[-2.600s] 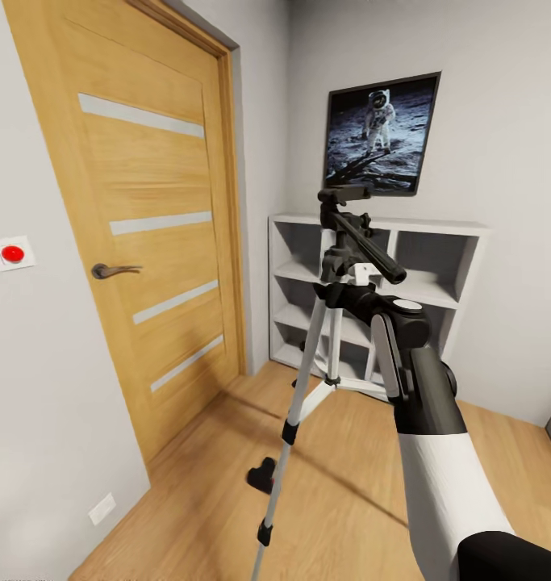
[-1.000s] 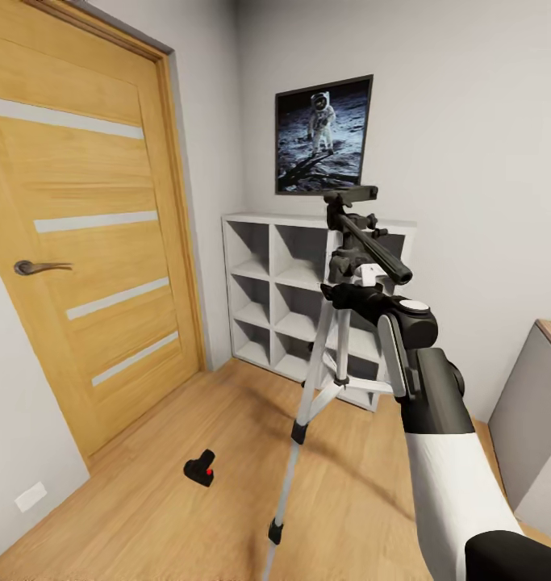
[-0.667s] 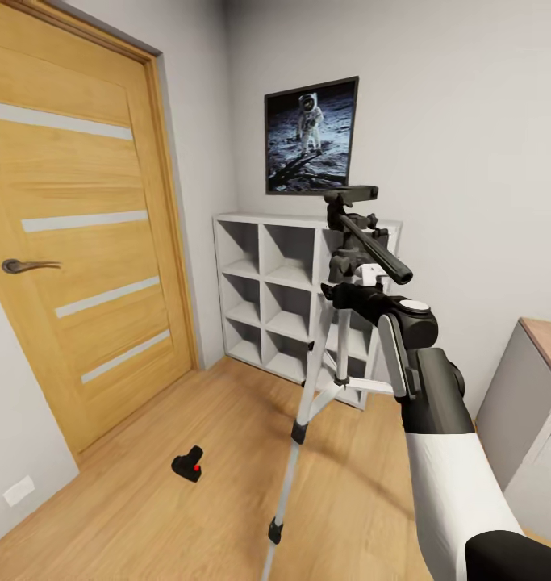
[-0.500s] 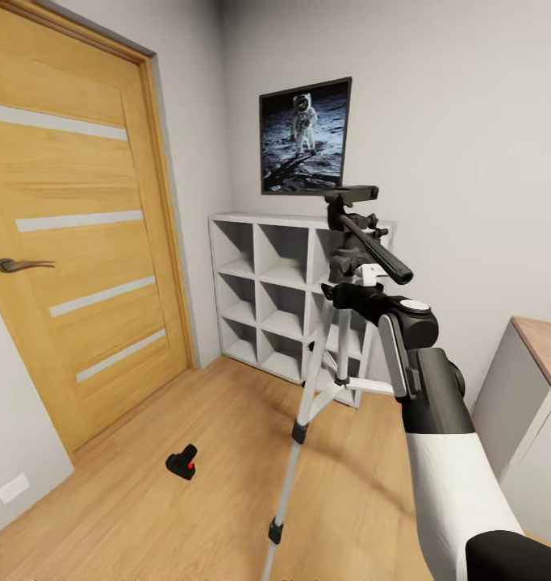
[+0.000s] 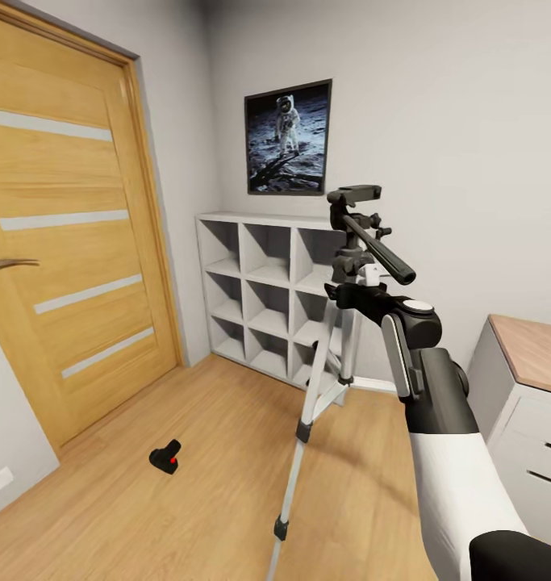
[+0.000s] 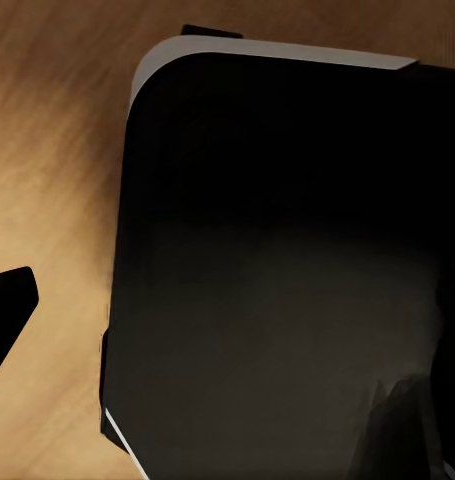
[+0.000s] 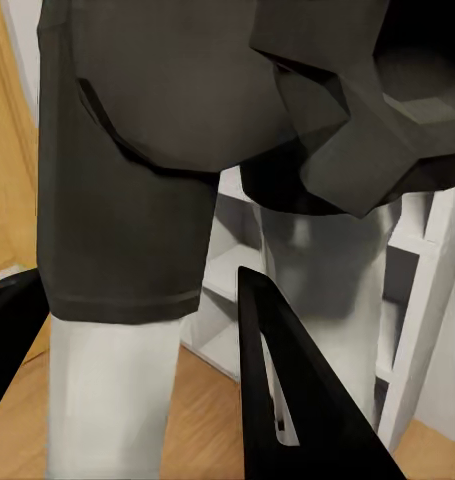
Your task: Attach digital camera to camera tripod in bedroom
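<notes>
The right gripper (image 5: 352,292) had its jaws clamped on the camera tripod (image 5: 344,323) mid-frame, probably to carry it, while the digital camera (image 5: 165,457) sat on the floor at lower left, unattached.

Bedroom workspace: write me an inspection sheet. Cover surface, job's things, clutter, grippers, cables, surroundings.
Surface: light wood plank floor.
Job's things: digital camera lies on the floor, apart from the camera tripod; tripod's top plate is bare.
Clutter: nothing seen.
Grippers: right gripper is at the tripod's upper column, under the head; whether it is shut cannot be told. Left gripper's state cannot be told.
Cables: nothing seen.
Surroundings: oak door, white cube shelving, astronaut picture, grey drawer cabinet.
</notes>
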